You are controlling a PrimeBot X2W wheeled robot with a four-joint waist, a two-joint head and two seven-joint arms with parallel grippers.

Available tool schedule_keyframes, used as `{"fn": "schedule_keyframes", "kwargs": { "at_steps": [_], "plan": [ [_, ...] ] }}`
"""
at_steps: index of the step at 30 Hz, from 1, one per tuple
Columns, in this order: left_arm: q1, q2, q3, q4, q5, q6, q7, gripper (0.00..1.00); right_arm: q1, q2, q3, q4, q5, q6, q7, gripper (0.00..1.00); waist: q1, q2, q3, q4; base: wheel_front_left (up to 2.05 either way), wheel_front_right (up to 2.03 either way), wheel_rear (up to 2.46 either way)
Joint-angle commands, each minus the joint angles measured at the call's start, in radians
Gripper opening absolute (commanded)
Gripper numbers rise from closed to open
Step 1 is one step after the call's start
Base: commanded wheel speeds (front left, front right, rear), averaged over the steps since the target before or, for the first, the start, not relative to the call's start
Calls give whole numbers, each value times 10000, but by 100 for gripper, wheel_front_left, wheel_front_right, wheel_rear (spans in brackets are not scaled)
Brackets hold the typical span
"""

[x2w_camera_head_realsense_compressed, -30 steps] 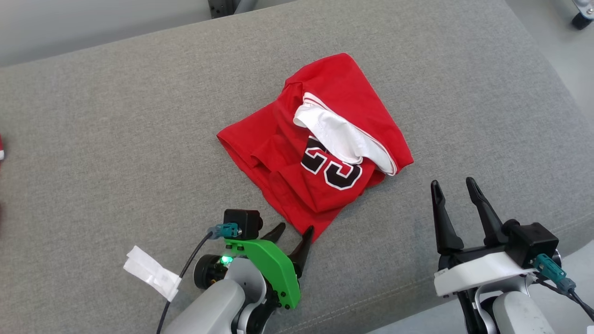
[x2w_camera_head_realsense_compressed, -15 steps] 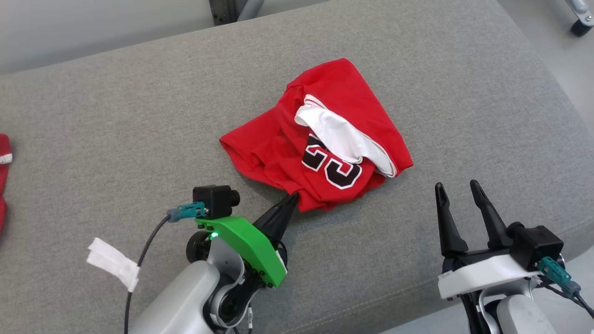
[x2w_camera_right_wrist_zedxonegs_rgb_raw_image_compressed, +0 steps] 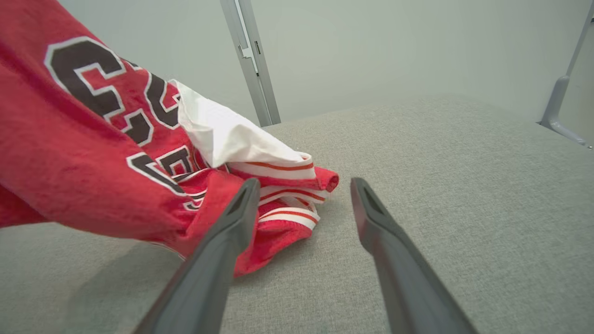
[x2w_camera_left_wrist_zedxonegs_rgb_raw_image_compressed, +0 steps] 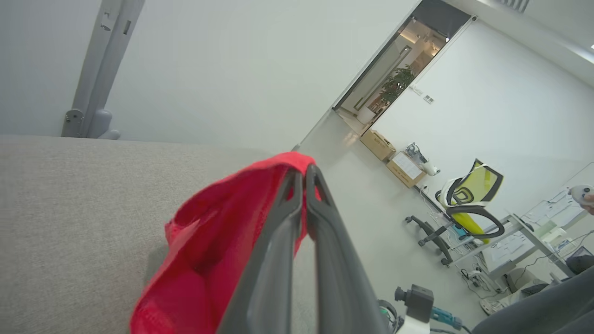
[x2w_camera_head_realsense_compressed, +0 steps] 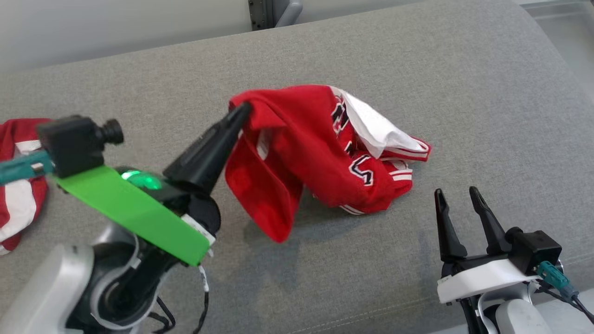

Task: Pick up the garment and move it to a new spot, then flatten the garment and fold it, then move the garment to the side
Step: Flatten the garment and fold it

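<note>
On the cushion (x2w_camera_head_realsense_compressed: 464, 93): red garment (x2w_camera_head_realsense_compressed: 320, 153) near the middle, one corner held up, the rest crumpled on the fabric.
Left gripper (x2w_camera_head_realsense_compressed: 243, 110): jaws pressed together, pinching the garment's lifted corner above the cushion.
Right gripper (x2w_camera_head_realsense_compressed: 455, 191): jaws spread, holding nothing, near the front edge, close to the garment.
Left edge: a second red-and-white cloth (x2w_camera_head_realsense_compressed: 18, 185).
</note>
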Motion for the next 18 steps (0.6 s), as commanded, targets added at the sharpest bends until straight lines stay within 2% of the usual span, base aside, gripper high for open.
{"fn": "schedule_keyframes", "kwargs": {
  "at_steps": [1,3,9,13,16,18],
  "plan": [
    [-413,87,223,-99,-143,190,156,0,-84,-14,31,14,59,-3,-33,100,0,115,-60,60,0,0,0],
    [-650,92,353,-114,-228,332,275,0,-91,-16,65,34,75,-1,-33,100,0,115,-83,59,0,0,0],
    [-1890,55,819,437,-611,1164,965,0,-144,-17,296,97,266,-3,-33,100,0,115,-152,-160,0,0,0],
    [-2375,471,1040,1292,-372,1564,1229,0,-104,-14,386,124,375,-3,-33,100,0,115,-84,-351,0,0,0],
    [-2431,850,1107,2447,-111,1571,1280,0,-120,-13,407,88,427,-1,-33,100,0,115,53,-442,0,0,0],
    [-2373,1208,1016,3335,183,1402,1329,0,-196,-14,453,82,434,-1,-34,100,0,115,167,-503,0,0,0]
  ]
}}
